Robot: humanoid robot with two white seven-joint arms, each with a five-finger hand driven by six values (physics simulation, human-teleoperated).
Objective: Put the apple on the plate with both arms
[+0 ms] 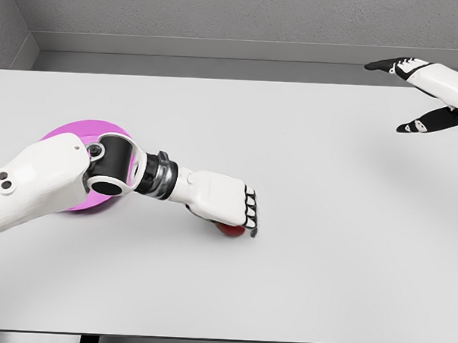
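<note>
The small red round apple (229,230) lies on the flat white tabletop (300,281), and only its lower edge shows, because the left hand (226,205) covers it from above. The fingers (249,212) of that white hand curl down over the apple's far side, closed around the fruit, though how firmly they press on it cannot be told. From the apple the left arm runs back toward the lower left corner, its black wrist joint lying over the round flat magenta plate (67,130). The plate sits on the tabletop well to the left of the apple, partly hidden by the forearm. The right hand (424,96) is well apart from the apple, toward the upper right, raised above the tabletop's far edge with its black-tipped fingers spread and holding nothing.
</note>
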